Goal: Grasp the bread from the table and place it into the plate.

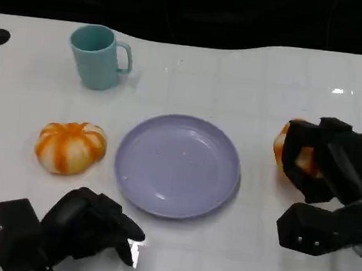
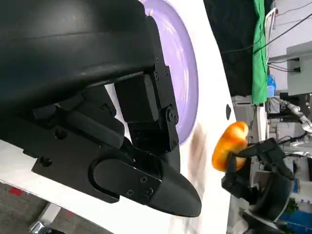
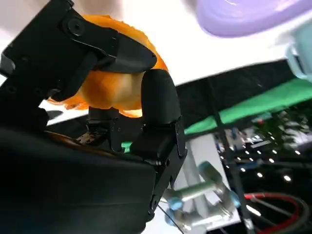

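At the frame's right, the right hand [image 1: 322, 163] grips the bread [image 1: 289, 153] beside the plate [image 1: 177, 165]. At lower left, the left hand [image 1: 73, 224] hovers above the tabletop [image 1: 237, 83], fingers [image 1: 118, 225] curled on nothing.

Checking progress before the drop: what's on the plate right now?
Nothing lies on the plate; its lavender surface shows bare, with only small glints. The bread is off to the side in the right hand. The plate's underside is hidden.

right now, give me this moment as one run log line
phase: grasp | right hand: holds bread | left hand: idle, holds nothing | plate: no bread yet | second bread: left of plate
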